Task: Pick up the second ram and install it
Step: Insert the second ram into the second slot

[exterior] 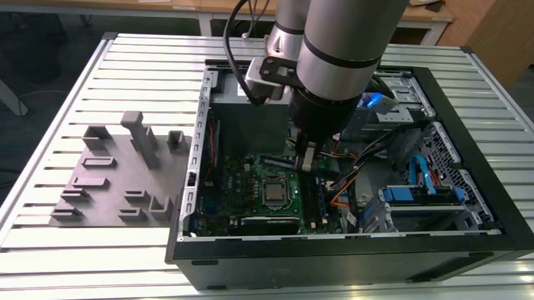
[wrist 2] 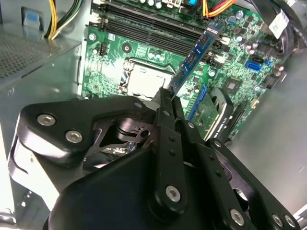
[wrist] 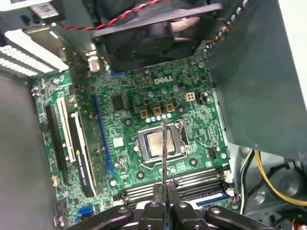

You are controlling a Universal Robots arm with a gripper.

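The second ram (wrist 2: 196, 52) was held in the gripper (wrist 2: 166, 96), whose two black fingers were closed narrowly near the middle of it. You had no gap to account for: the stick was pinched at the fingertips and ran straight out from them on both sides over the motherboard (wrist 2: 110, 57).

In the first wrist view you saw the second ram (wrist: 164, 153) edge-on, as a thin line leaving the gripper (wrist: 164, 188) and passing over the processor socket (wrist: 158, 143). In the second wrist view one flat face showed, with its row of small chips.

The relation you had to check was axis against slot. In both wrist views the long axis of the stick appeared to cross the line of the memory slots (wrist: 187, 179) rather than run along it. How much of that was the stick pointing down at the board you could not tell from these views. The slots lay just beside the fingertips, between them and the socket.

In the exterior view the gripper (exterior: 306, 164) was inside the open computer case (exterior: 334, 250), above the board. The grey tray (exterior: 100, 187) lay well apart on the table (exterior: 125, 62), toward the exterior view's left.
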